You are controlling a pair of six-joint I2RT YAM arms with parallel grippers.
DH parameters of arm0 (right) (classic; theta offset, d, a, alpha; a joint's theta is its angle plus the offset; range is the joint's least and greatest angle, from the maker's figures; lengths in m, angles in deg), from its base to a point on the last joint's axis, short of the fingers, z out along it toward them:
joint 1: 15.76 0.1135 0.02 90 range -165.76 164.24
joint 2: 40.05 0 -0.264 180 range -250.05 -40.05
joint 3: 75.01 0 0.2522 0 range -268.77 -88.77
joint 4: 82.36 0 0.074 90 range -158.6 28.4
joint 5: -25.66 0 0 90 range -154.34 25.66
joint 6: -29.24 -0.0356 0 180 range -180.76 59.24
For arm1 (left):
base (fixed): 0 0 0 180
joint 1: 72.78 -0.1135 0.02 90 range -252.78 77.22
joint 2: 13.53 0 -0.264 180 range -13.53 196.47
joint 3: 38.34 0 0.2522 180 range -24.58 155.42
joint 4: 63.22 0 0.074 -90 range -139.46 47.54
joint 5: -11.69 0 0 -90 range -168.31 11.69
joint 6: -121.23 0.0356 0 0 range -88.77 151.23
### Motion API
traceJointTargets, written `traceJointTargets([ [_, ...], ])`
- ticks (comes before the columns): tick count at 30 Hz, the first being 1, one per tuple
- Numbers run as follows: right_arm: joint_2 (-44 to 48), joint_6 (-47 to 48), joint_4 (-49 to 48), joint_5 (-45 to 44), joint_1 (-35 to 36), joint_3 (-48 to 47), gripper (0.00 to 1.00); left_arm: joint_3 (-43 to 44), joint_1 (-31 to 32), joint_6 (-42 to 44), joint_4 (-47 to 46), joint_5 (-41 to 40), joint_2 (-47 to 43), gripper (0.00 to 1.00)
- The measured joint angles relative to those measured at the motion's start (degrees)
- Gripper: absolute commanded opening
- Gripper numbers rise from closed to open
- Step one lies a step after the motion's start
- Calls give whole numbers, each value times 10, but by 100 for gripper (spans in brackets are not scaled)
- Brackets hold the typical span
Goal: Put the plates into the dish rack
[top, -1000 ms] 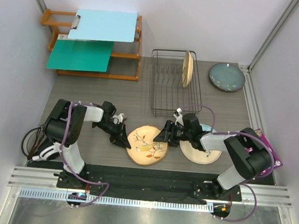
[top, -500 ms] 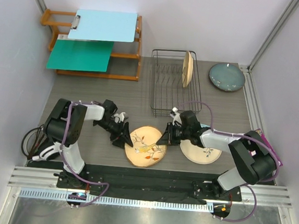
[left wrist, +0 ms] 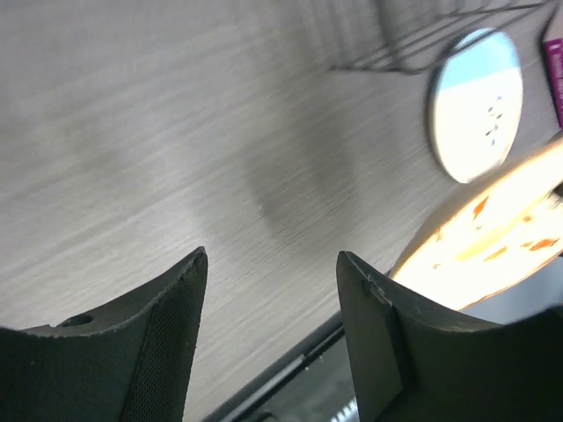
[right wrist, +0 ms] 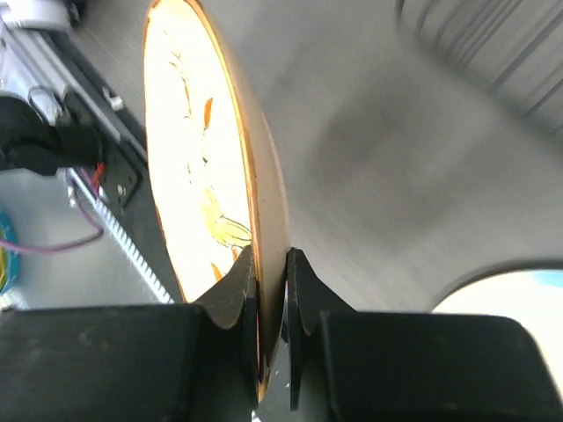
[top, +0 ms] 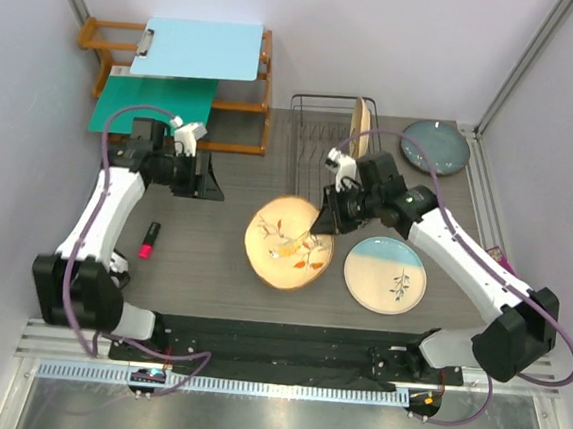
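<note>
My right gripper (top: 324, 221) (right wrist: 270, 255) is shut on the rim of a tan-orange leafy plate (top: 286, 243) (right wrist: 202, 158), which hangs tilted above the table just in front of the dish rack (top: 330, 173). A second tan plate (top: 359, 131) stands upright in the rack's back right slot. The cream plate with a blue band (top: 386, 273) (left wrist: 475, 105) lies flat on the table. The dark teal plate (top: 435, 147) lies to the right of the rack. Off to the left, my left gripper (top: 209, 180) (left wrist: 272, 257) is open and holds nothing.
An orange wooden rack with a light-blue and a green clipboard (top: 177, 85) stands at the back left. A red marker (top: 150, 240) lies on the table at the left. A magenta item (top: 503, 259) sits at the right edge.
The right gripper shut on the tan plate's rim and lifted it toward the rack. The left gripper opened and drew back to the left.
</note>
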Motion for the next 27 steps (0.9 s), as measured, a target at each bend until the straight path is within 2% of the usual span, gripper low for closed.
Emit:
traceJointTargets([
  [2, 0, 14, 37, -30, 0, -77, 1, -3, 4, 0, -12, -5, -54, 66],
  [6, -3, 34, 63, -128, -7, -200, 1, -27, 10, -20, -59, -37, -122, 66],
  [9, -22, 38, 53, -252, -17, -272, 1, -47, 10, -36, -76, -64, -130, 65],
  [16, -111, 34, -27, -522, -31, -322, 1, -84, 10, -59, -90, -90, -126, 64],
  [27, -312, 85, -86, -730, -21, -455, 1, -137, 10, -104, -136, -95, -141, 64],
])
